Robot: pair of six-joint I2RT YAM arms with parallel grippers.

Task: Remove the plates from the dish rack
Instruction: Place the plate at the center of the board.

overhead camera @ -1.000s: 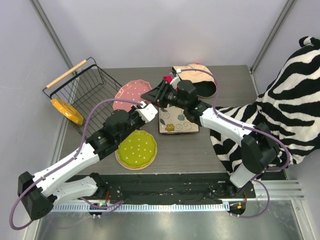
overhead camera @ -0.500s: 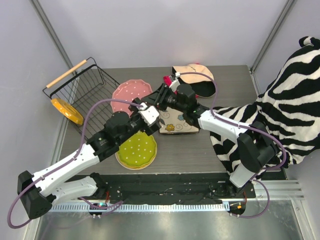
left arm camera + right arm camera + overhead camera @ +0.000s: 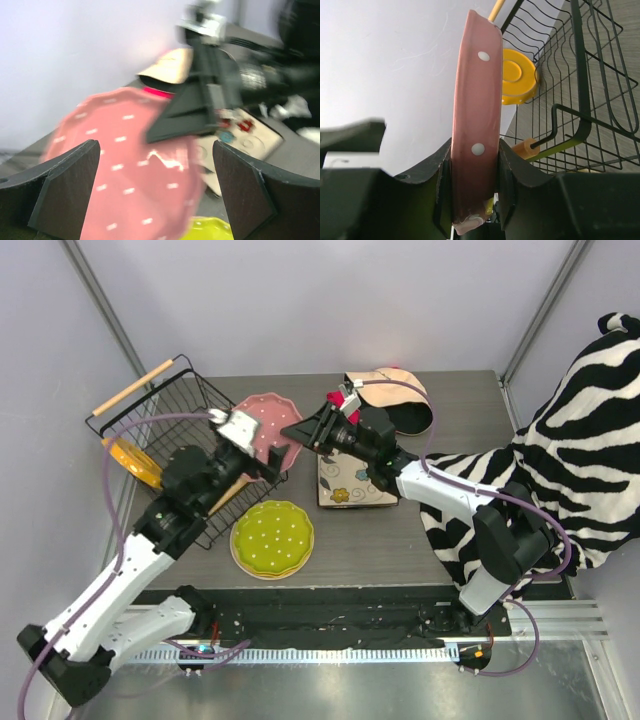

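The pink plate with white dots hangs off the table beside the dish rack. My right gripper is shut on its right rim; in the right wrist view the plate stands edge-on, clamped between both pads of that gripper. My left gripper is open just left of it, and the plate shows blurred beyond the spread fingers of the gripper, not touched. An orange-yellow plate leans at the rack's left side. A green plate lies on the table on a cream-yellow one. The square flowered plate lies under my right arm.
A cream-and-black cap rests at the table's back. Zebra-striped cloth hangs over the right edge. The rack's wooden handle sticks up at the far left; its other handle end is close beneath the pink plate.
My left gripper opened, let go of the pink plate and pulled back left toward the rack. The right gripper keeps hold of the plate.
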